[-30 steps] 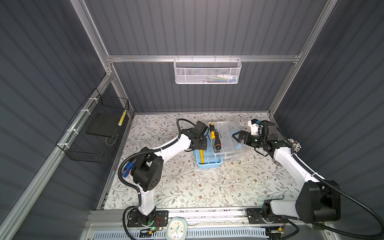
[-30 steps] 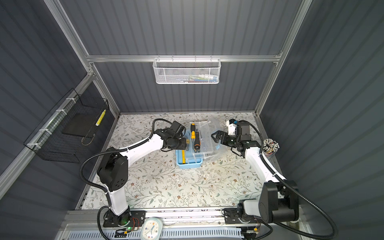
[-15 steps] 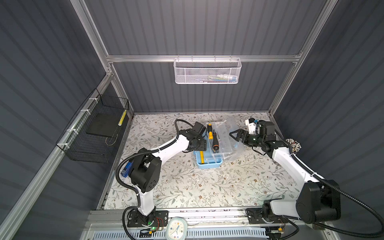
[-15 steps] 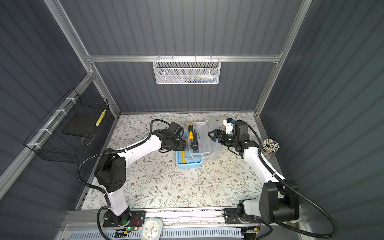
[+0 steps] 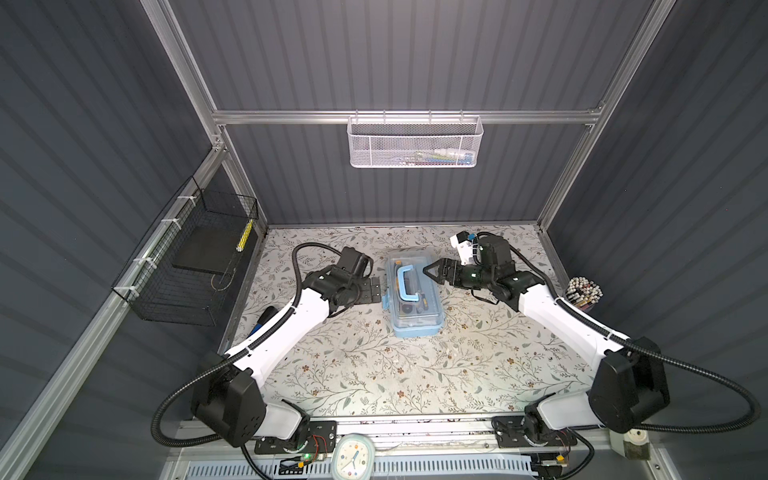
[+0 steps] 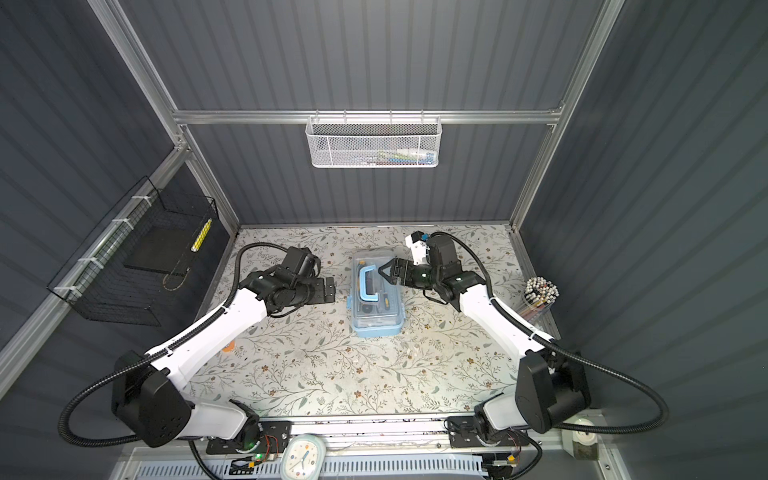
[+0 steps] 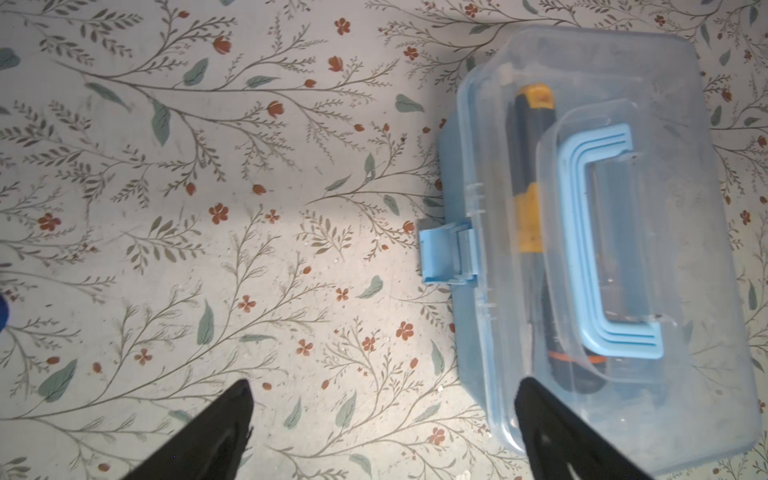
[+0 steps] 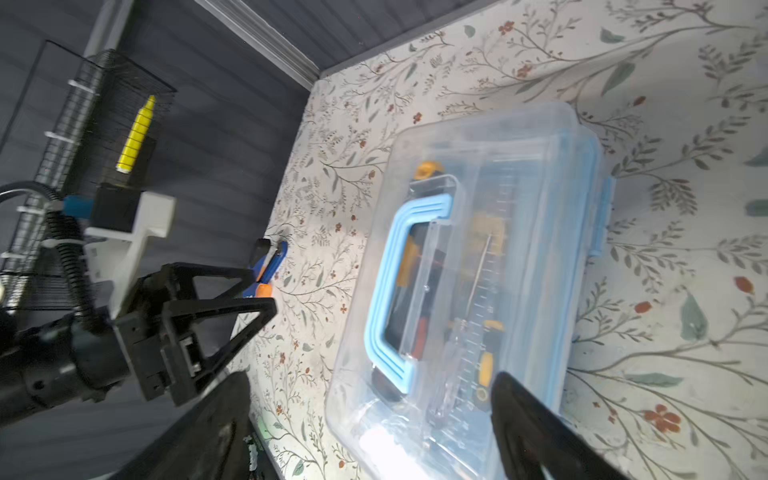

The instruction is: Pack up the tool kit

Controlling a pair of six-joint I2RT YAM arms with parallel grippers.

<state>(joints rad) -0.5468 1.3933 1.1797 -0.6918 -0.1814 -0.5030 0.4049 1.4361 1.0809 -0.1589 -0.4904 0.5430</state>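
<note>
Blue tool kit (image 5: 415, 316) flanked by spread left fingers (image 7: 220, 436), right fingers (image 8: 523, 419); only top views show pens (image 5: 584, 291).

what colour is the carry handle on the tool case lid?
Light blue. The C-shaped plastic handle shows best in the left wrist view.

Tool kit (image 5: 413, 297) sits on table (image 5: 374, 374), just right of left hand (image 5: 377, 289), latch (image 7: 446, 257) facing it; right hand (image 5: 430, 275) over its right edge; screwdriver (image 7: 530, 174) inside.
</note>
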